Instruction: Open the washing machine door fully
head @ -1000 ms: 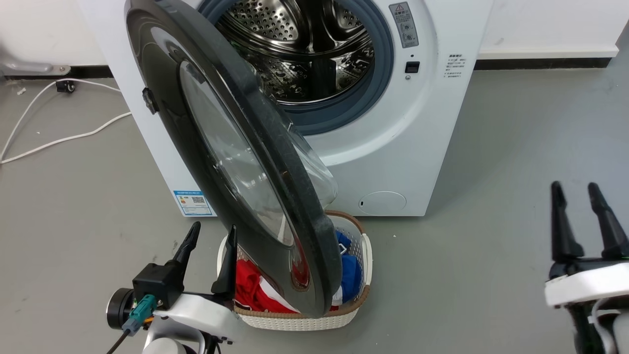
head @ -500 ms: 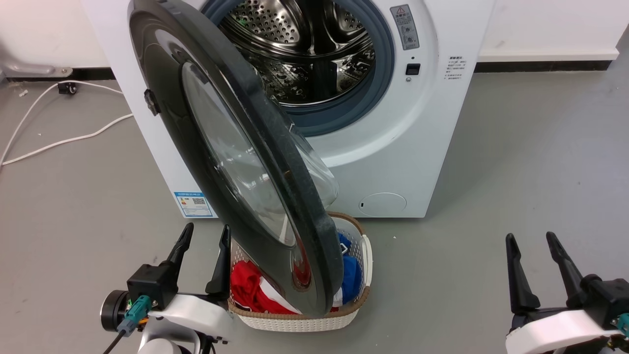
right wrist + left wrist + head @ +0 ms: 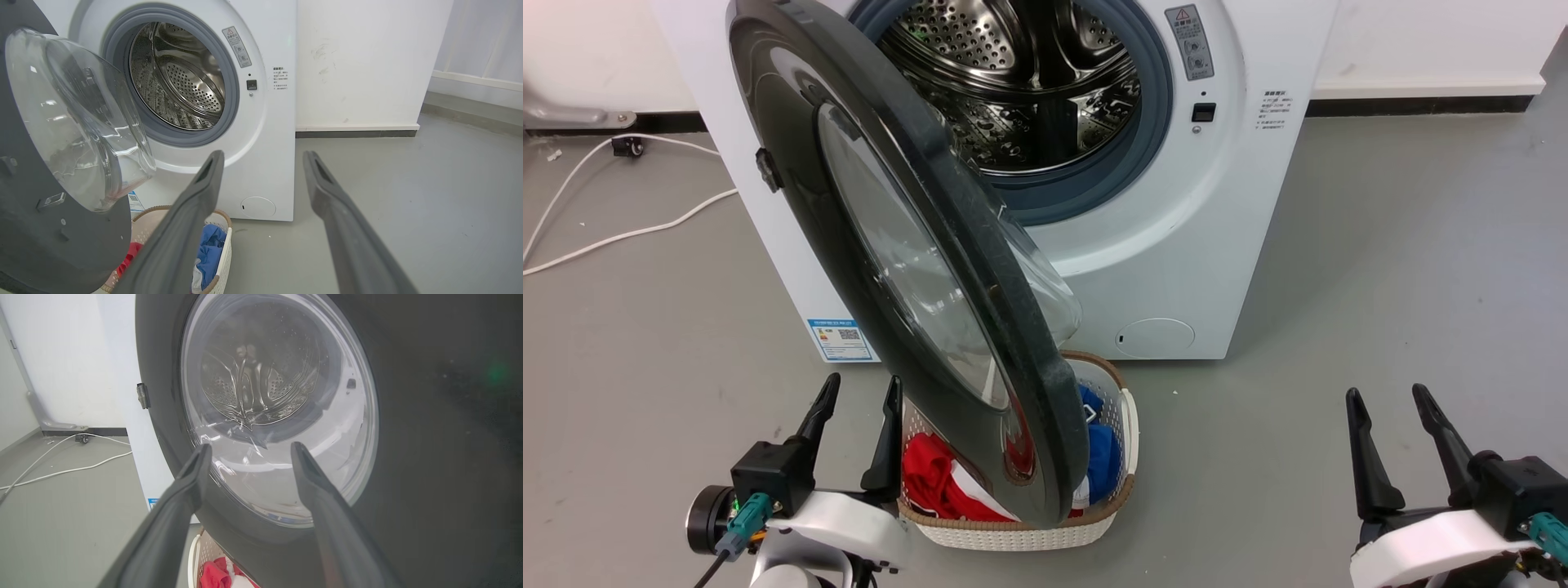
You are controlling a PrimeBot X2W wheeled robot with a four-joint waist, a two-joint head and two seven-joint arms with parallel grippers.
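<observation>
The white washing machine (image 3: 1176, 245) stands ahead with its steel drum (image 3: 1021, 90) exposed. Its big glossy black door (image 3: 792, 196) hangs swung out about halfway toward me, hinged on the left, with the clear glass bowl (image 3: 1045, 286) bulging toward the machine. My left gripper (image 3: 859, 385) stands open just left of the door's lower edge, apart from it; in the left wrist view the door (image 3: 429, 437) and its window fill the space beyond the open gripper (image 3: 249, 446). My right gripper (image 3: 1387, 394) is open at the lower right, far from the door (image 3: 24, 228).
A white-and-brown laundry basket (image 3: 1127, 482) with red and blue clothes sits on the floor under the door's lower edge. White cables (image 3: 621, 233) lie on the grey floor at the left. Bare floor (image 3: 1380, 269) stretches to the right of the machine.
My right gripper has dropped lower and moved left across the head view. The left gripper has barely moved. The door stands at the same angle.
</observation>
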